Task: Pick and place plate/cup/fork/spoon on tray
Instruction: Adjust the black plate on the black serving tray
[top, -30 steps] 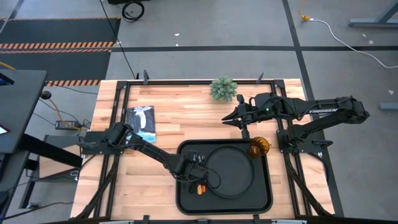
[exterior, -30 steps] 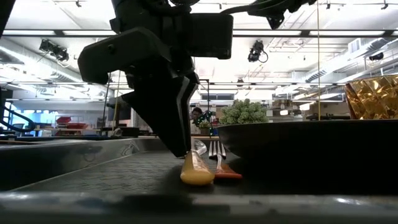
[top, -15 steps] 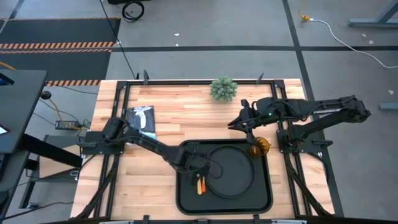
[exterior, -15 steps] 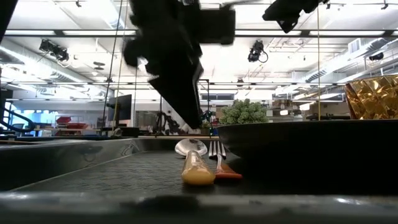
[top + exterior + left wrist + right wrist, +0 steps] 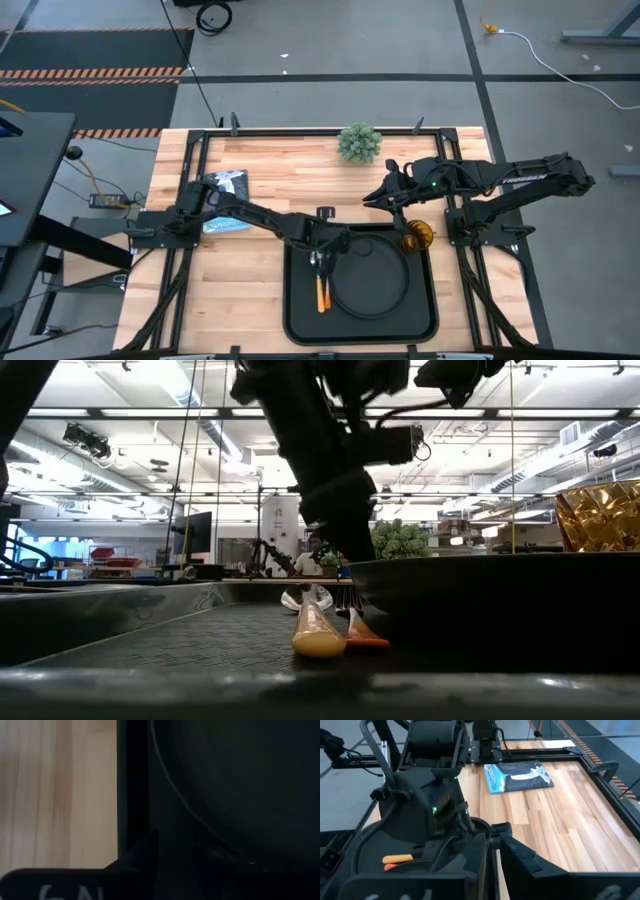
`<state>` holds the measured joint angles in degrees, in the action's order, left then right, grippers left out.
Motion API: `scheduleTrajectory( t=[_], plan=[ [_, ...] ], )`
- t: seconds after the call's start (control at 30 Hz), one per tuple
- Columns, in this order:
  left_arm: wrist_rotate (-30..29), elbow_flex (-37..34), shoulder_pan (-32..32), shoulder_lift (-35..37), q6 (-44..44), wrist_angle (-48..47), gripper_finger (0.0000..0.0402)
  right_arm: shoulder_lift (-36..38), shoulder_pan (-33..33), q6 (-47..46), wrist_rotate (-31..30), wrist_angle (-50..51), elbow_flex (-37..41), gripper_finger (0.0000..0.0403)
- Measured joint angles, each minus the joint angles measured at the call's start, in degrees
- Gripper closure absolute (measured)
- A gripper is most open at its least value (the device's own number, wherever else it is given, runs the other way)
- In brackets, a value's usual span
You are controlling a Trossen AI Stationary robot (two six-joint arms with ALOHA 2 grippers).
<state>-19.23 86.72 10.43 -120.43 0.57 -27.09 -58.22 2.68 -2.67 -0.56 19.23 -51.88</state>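
The plate point(image 5: 368, 272), fork point(image 5: 357, 625) and spoon point(image 5: 316, 628) lie on the tray point(image 5: 296, 320); the cup point(image 5: 417, 235) stands at its right edge. The left gripper point(image 5: 320, 243) hovers near the tray's far-left corner and the right gripper point(image 5: 384, 192) hovers beyond the cup; both are partly open. Next step: shift the plate on the tray with the left gripper.

fork point(image 5: 352, 622) tines: behind plate point(image 5: 500, 595) | cup point(image 5: 602, 515): cut off

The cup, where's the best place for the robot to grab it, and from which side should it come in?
Grip the cup across its side wall near the rim, coming straight down from above. It looks upright, mouth up, at the tray's far right corner. The plate sits close beside it, so a sideways approach is probably cramped. The right gripper is the nearer one.
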Motion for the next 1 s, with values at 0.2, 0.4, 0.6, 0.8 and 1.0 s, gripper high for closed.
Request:
scheduleTrajectory(
  t=[0.2,0.4,0.6,0.8,1.0],
  plan=[
    [0.22,-0.04,0.46,-1.71,-2.52,1.85,0.0289,0.00,0.00,0.15,-0.50,-0.18,0.00,0.0339],
    [0.69,0.00,2.50,-1.69,-2.84,6.77,0.0290,0.00,0.00,0.26,-0.50,-0.66,0.00,0.0339],
    [1.19,0.00,3.76,-1.66,-3.22,9.27,0.0290,0.00,0.00,0.28,-0.50,-0.77,0.00,0.0339],
    [2.71,0.00,3.94,-1.65,-3.17,9.98,0.0290,0.00,0.00,0.76,-0.50,-0.75,0.00,0.0339],
    [0.08,0.02,4.01,0.76,-2.74,6.74,0.0290,0.00,0.00,0.89,-0.49,-0.68,0.00,0.0339]
  ],
)
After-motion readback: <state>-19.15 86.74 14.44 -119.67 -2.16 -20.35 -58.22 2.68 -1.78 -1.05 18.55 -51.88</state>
